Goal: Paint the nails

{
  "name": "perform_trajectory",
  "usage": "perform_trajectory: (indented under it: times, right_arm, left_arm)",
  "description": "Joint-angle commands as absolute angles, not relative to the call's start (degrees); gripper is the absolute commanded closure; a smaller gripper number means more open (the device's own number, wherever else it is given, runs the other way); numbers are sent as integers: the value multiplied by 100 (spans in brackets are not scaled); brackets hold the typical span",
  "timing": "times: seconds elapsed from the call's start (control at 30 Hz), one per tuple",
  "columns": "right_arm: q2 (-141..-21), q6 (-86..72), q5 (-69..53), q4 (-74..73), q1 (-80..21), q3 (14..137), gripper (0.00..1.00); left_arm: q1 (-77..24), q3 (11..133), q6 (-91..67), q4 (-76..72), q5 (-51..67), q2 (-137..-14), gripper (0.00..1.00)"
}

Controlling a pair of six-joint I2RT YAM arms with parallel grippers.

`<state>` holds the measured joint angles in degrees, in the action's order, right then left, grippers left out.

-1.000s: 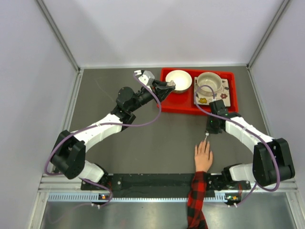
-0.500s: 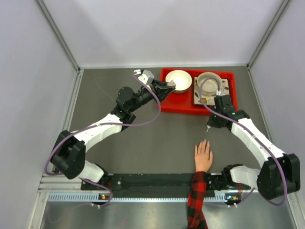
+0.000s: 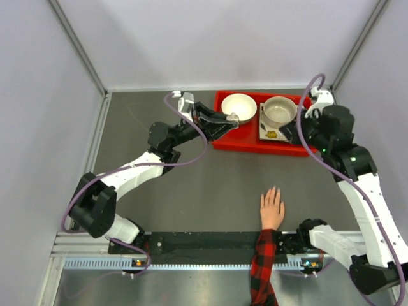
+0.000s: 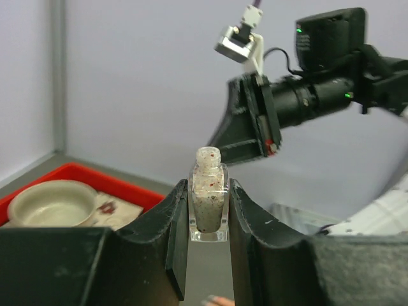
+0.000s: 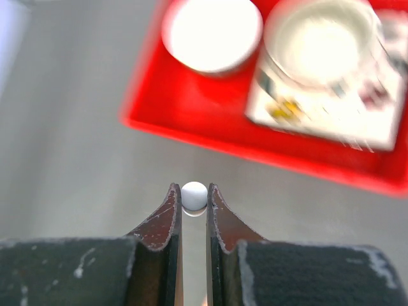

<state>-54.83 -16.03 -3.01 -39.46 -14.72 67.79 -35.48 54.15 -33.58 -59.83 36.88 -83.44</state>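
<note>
A red tray (image 3: 248, 141) on the grey tabletop (image 3: 210, 191) holds a white bowl (image 3: 238, 106) beside a beige bowl (image 3: 279, 111) on a floral mat (image 3: 269, 132).

nails (image 3: 275, 189): tiny, pale, on the fingertips of a hand (image 3: 272, 209) flat on the bench (image 3: 210, 185), pointing toward the red tray (image 3: 248, 140), well apart from it; paint indiscernible.

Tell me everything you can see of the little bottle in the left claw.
The nail polish bottle is small, square-sided clear glass, uncapped, with a short open neck. Its inside looks whitish with reddish specks. It stands upright, pinched on both sides by the left claw.
</note>
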Motion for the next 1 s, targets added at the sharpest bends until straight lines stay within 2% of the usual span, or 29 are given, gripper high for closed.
perform_trajectory:
  times: [0.0,0.17,0.27,0.37,0.47,0.7,0.97]
  right_arm:
    - [-5493,-1511,-1896,-3578,-1397,7663,100]
    - [-5800,-1960,-3295,-2867,-1441,8084,100]
    - [-6125,-1488,-3051,-3398,-1827,8899,100]
    - [-6582,-1030,-2577,-3901,-2451,9682,100]
    - [-6846,-818,-2356,-4420,-2584,10027,100]
    - [-6996,-808,-2829,-4676,-2593,10178,100]
    - [-6812,-844,-2813,-4631,-2768,9923,100]
  left_arm:
    - [-3524,5283,-4874,-8005,4464,-8568,100]
    - [-3542,5361,-5765,-9192,4772,-8973,100]
    - [-3586,5467,-5556,-8729,4904,-9035,100]
    - [-3761,5467,-4599,-7667,4948,-8798,100]
    - [-3867,5432,-3851,-7041,4983,-8622,100]
    - [-4113,5317,-2332,-5969,4808,-8236,100]
    - [-4184,5388,-1819,-5405,4588,-8191,100]
